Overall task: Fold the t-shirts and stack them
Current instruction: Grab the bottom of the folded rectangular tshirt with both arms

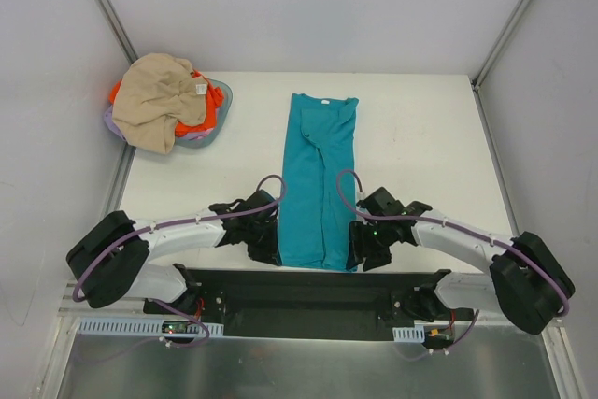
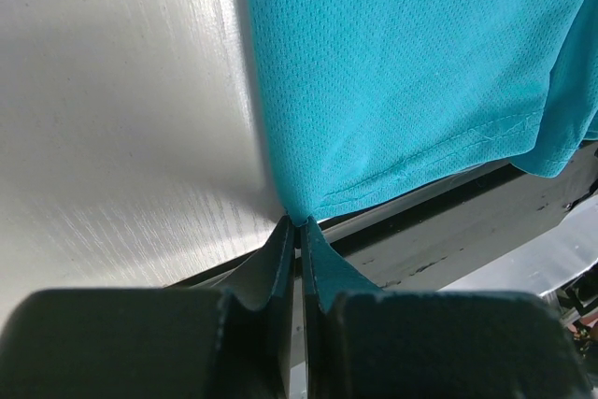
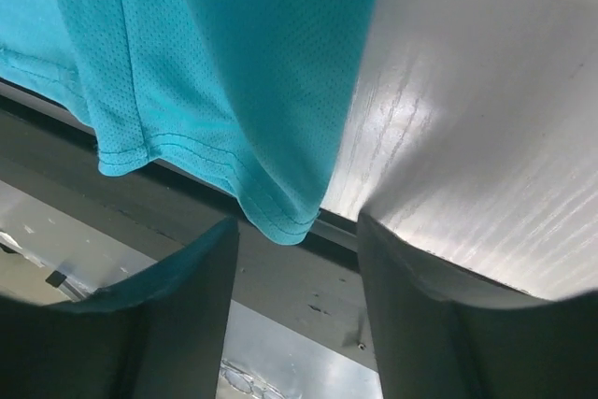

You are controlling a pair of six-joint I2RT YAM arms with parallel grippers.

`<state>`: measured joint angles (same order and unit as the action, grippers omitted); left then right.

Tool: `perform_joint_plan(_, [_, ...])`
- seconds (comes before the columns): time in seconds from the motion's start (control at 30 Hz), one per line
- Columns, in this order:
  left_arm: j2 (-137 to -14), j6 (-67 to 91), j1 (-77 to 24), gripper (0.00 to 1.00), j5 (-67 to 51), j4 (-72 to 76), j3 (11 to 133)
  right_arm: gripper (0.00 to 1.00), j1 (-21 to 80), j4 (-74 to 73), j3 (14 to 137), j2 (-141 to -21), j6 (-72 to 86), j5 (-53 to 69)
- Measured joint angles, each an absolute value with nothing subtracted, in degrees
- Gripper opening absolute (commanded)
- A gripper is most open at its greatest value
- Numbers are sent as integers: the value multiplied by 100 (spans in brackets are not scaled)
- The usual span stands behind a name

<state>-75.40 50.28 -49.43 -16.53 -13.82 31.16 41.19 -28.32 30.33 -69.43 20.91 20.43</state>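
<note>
1. A white table (image 1: 420, 137) stands between pale walls. The teal shirt (image 1: 318, 184) lies folded lengthwise mid-table. The beige shirt (image 1: 159, 100) and orange shirt (image 1: 211, 117) are heaped in a basket (image 1: 222, 100) at the far left corner.
2. Both arms reach inward, low, to the teal shirt's near corners.
3. The left hand (image 2: 297, 223) is pinched together on the near-left hem corner. The right hand (image 3: 297, 221) is spread apart around the near-right corner.

White table top (image 1: 420, 137), glossy, catching soft light. Pale grey wall panels (image 1: 308, 7) close it in on three sides, aluminium struts (image 1: 101, 2) at the corners. Black plate (image 1: 308, 289) along the near edge, brushed metal (image 1: 308, 366) below.
</note>
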Motion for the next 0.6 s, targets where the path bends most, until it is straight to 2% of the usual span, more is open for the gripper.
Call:
perform_joint_plan(0.1, [-7533, 5059, -4943, 0, -1651, -1378, 3109, 36, 4134, -2797, 3050, -7041, 2143, 2025])
perform_joint_plan(0.27, [-7437, 5151, -4943, 0, -1634, -1367, 3048, 27, 4215, -2512, 3044, -7168, 2255, 2018])
perform_joint_plan(0.4, [-7269, 5199, -4943, 0, -1605, -1372, 2934, 7, 4217, -2265, 3041, -7247, 2333, 2023])
perform_joint_plan(0.47, [-7203, 5210, -4943, 0, -1601, -1376, 2902, 5, 4228, -2215, 3041, -7284, 2349, 2025])
perform_joint_plan(0.5, [-7164, 5212, -4943, 0, -1601, -1376, 2886, 1, 4252, -2206, 3041, -7284, 2375, 2021])
perform_joint_plan(0.6, [-7035, 5218, -4943, 0, -1605, -1374, 2827, 1, 4377, -2204, 3033, -7218, 2427, 2016])
